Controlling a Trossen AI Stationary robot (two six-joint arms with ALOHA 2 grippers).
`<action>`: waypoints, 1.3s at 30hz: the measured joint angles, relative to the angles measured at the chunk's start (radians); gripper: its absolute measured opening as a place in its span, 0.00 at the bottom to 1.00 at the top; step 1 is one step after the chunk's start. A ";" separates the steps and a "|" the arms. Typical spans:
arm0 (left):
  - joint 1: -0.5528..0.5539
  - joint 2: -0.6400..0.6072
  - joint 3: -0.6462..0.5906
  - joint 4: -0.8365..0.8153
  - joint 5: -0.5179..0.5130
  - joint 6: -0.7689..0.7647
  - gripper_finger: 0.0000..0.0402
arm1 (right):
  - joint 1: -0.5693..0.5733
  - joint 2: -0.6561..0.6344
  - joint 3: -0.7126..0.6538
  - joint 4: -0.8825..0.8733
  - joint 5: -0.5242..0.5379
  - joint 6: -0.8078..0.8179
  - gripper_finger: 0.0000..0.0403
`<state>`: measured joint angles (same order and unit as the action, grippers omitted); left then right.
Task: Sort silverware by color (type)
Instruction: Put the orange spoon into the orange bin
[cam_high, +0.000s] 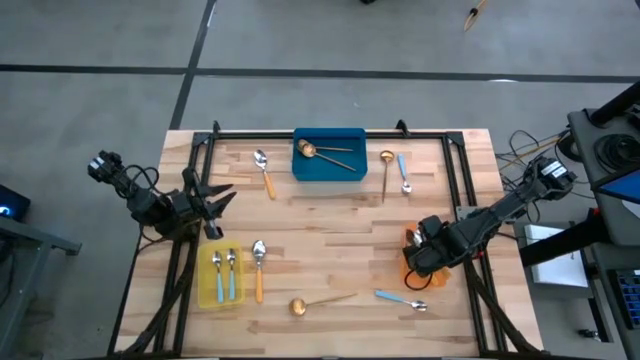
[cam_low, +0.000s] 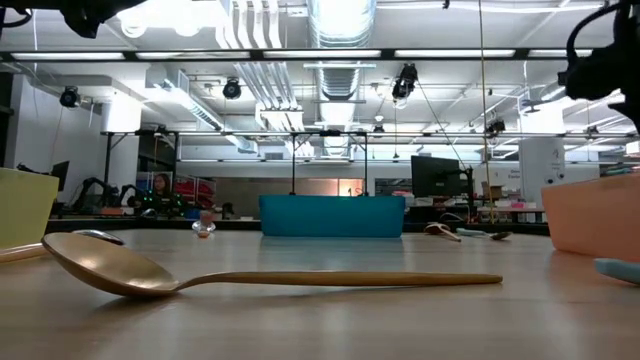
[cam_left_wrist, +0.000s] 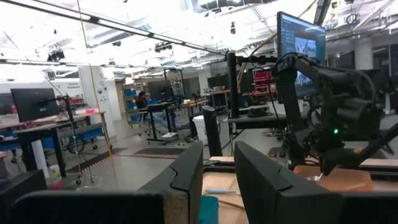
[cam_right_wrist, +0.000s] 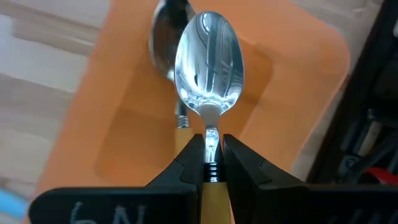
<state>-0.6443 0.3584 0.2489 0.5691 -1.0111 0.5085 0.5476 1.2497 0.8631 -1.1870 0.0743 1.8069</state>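
Note:
My right gripper (cam_high: 420, 252) hangs over the orange bin (cam_right_wrist: 292, 81), pointing down, shut on an orange-handled spoon (cam_right_wrist: 208, 62). A second orange-handled spoon (cam_right_wrist: 163, 43) lies on that bin's floor. My left gripper (cam_high: 214, 200) waits open at the table's left side, holding nothing. The blue bin (cam_high: 329, 166) holds gold spoons (cam_high: 325, 152). Two blue-handled spoons (cam_high: 224, 272) lie in the yellow bin (cam_high: 206, 290). Loose on the table lie orange-handled spoons (cam_high: 265, 172) (cam_high: 259, 270), gold spoons (cam_high: 386, 172) (cam_high: 318, 302) and blue-handled spoons (cam_high: 403, 172) (cam_high: 402, 299). My right gripper pinches the spoon's neck (cam_right_wrist: 211, 138), where the silver stem meets the orange handle (cam_right_wrist: 213, 193), between its two fingers. The fingers point down and the spoon lies across them, bowl out to one side of the fingertips. The bowl hangs above the orange bin's floor.
A black frame (cam_high: 330, 133) runs along the table's far edge and down both sides. The orange bin (cam_high: 410, 272) stands at the right edge, close to the right arm's base. In the low view the near gold spoon (cam_low: 270, 280) lies across the front.

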 joint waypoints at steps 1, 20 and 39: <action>0.000 0.000 0.000 0.000 0.000 -0.006 0.19 | 0.000 0.007 -0.003 0.000 -0.004 0.001 0.08; 0.000 0.000 0.000 -0.001 0.001 -0.106 0.19 | 0.000 0.062 -0.004 0.023 0.005 -0.002 0.08; 0.000 0.046 -0.001 -0.009 0.002 -0.208 0.19 | 0.000 0.175 -0.005 0.056 0.007 0.008 0.08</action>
<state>-0.6445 0.4040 0.2481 0.5606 -1.0096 0.3004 0.5476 1.4242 0.8585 -1.1307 0.0812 1.8153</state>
